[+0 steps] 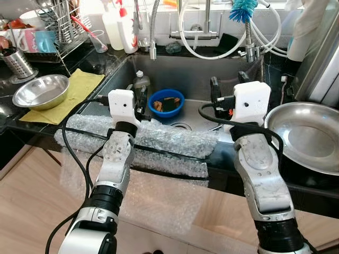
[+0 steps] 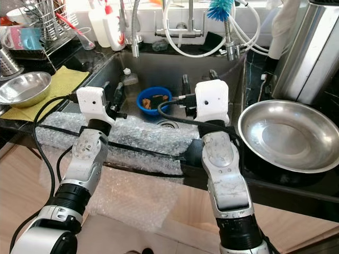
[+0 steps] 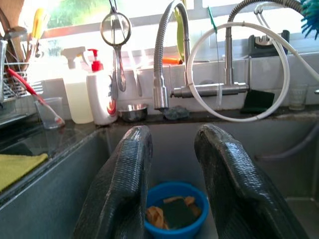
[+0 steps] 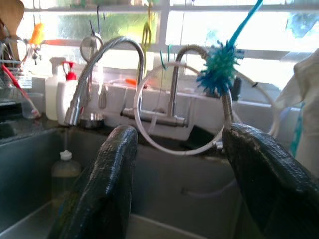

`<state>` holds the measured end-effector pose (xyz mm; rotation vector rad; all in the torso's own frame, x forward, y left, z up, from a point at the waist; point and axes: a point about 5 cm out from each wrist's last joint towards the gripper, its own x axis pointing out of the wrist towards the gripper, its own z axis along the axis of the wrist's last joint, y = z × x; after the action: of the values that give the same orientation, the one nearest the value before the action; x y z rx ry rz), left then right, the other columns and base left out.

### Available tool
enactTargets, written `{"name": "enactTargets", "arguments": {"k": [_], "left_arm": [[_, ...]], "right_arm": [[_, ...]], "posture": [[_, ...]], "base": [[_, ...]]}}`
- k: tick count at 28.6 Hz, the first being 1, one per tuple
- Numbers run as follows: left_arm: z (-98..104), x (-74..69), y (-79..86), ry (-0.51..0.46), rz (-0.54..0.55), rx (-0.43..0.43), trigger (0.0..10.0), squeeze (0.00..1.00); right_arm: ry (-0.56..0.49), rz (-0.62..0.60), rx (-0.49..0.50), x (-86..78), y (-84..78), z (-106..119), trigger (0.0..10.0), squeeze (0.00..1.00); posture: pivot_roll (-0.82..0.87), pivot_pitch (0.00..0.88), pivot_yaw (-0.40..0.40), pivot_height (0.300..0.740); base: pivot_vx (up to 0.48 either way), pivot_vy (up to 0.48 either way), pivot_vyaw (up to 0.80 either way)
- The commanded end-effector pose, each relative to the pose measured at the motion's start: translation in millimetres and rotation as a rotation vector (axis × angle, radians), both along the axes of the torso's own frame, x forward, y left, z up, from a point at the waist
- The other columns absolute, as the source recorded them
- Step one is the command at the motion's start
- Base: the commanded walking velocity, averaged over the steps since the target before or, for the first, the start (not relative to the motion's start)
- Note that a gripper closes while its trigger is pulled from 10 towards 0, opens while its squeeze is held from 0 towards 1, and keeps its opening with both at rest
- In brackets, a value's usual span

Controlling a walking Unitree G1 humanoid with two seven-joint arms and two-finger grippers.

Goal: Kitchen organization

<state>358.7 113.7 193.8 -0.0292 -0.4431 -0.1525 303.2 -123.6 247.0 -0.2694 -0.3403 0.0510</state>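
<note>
We hold both grippers, left (image 3: 172, 184) and right (image 4: 182, 184), fingers apart (nothing gripped), over the sink (image 1: 212, 71) near the blue bowl (image 1: 166, 102).

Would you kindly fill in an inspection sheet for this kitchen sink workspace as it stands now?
Surface: dark counter around a steel sink; bubble wrap over its front edge.
Job's things: blue bowl with scraps in the sink; steel bowl on a yellow cloth; large steel pan on the right.
Clutter: soap bottles, dish rack, blue brush.
Grippers: left gripper and right gripper open over the sink.
Cables: black cable along the left arm.
Surroundings: window behind the faucet.
</note>
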Motion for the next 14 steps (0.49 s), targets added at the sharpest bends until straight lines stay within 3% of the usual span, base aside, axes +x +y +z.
{"name": "enactTargets", "arguments": {"k": [1, 6, 14], "left_arm": [[-1, -0.2, -2.3, -0.001, -0.003, 0.014, 10.0, 0.00], [-2, -0.6, -9.0, 0.005, -0.042, 0.030, 10.0, 0.00], [-7, -4.1, -3.3, 0.015, -0.030, 0.019, 10.0, 0.00]], "right_arm": [[-0.033, 0.045, -0.002, -7.2, 5.7, 10, 10.0, 0.00], [0.004, 0.052, 0.014, -9.9, 7.8, 3, 10.0, 0.00], [0.026, 0.031, 0.080, -6.9, 11.5, -7, 10.0, 0.00]], "posture": [[-0.15, 0.041, 0.112, 0.740], [-0.15, 0.031, 0.115, 0.740], [-0.13, 0.008, 0.113, 0.740]], "base": [[0.000, 0.000, 0.00], [0.000, 0.000, 0.00], [0.000, 0.000, 0.00]]}}
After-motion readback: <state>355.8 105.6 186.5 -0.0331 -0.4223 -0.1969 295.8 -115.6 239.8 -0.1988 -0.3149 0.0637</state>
